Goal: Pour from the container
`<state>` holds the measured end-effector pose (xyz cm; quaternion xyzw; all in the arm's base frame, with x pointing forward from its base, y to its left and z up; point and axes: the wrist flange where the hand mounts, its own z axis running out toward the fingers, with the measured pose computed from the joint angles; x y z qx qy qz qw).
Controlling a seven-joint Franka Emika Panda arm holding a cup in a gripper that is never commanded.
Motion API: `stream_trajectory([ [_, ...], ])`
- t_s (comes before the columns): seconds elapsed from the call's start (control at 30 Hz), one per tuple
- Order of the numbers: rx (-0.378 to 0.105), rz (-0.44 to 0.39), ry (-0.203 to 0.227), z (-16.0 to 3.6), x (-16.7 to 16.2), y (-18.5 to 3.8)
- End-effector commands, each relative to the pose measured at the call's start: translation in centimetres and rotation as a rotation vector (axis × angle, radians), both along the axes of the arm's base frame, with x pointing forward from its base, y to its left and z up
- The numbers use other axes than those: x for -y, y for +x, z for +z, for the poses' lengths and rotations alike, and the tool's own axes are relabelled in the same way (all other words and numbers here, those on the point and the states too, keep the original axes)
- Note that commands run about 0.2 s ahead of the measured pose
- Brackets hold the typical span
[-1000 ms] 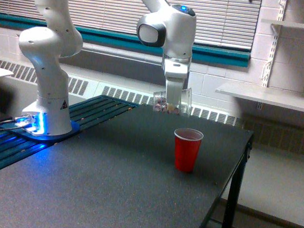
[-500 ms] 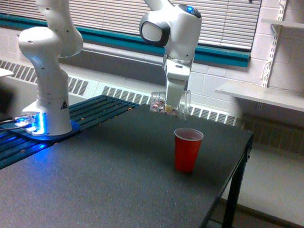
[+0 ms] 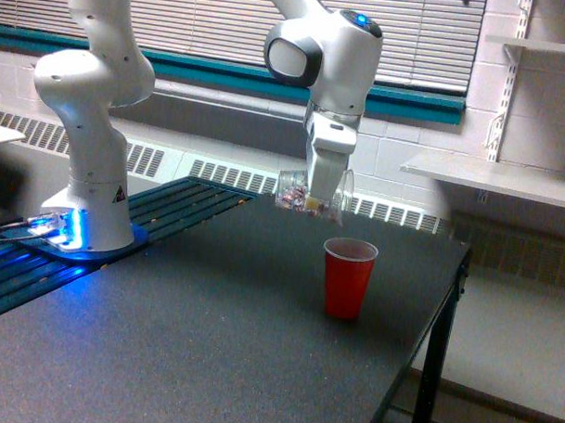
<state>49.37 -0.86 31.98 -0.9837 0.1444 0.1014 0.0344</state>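
Note:
My gripper (image 3: 320, 190) is shut on the container (image 3: 300, 194), a small clear plastic cup with brownish and pale bits inside. The cup lies tipped on its side in the air, its closed end toward the exterior view's left and its mouth toward the right. It hangs above and slightly left of an opaque red cup (image 3: 348, 277), which stands upright on the dark table (image 3: 167, 337) with its mouth open upward. I cannot see any bits falling.
The arm's white base (image 3: 88, 205) stands at the table's far left on a blue-lit plate. The table's right edge (image 3: 441, 310) drops off just beyond the red cup. A white shelf (image 3: 488, 177) juts out at the right wall.
The gripper has shifted slightly up, and the clear cup has rotated further, its closed end swinging out to the left.

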Motion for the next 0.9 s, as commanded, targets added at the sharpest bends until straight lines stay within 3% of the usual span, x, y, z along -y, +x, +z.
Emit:
stream_trajectory([
  [0.03, -0.025, 0.045, -0.001, 0.08, -0.11, 0.25],
  [0.9, -0.093, 0.067, -0.004, -0.57, -0.68, 0.52],
])
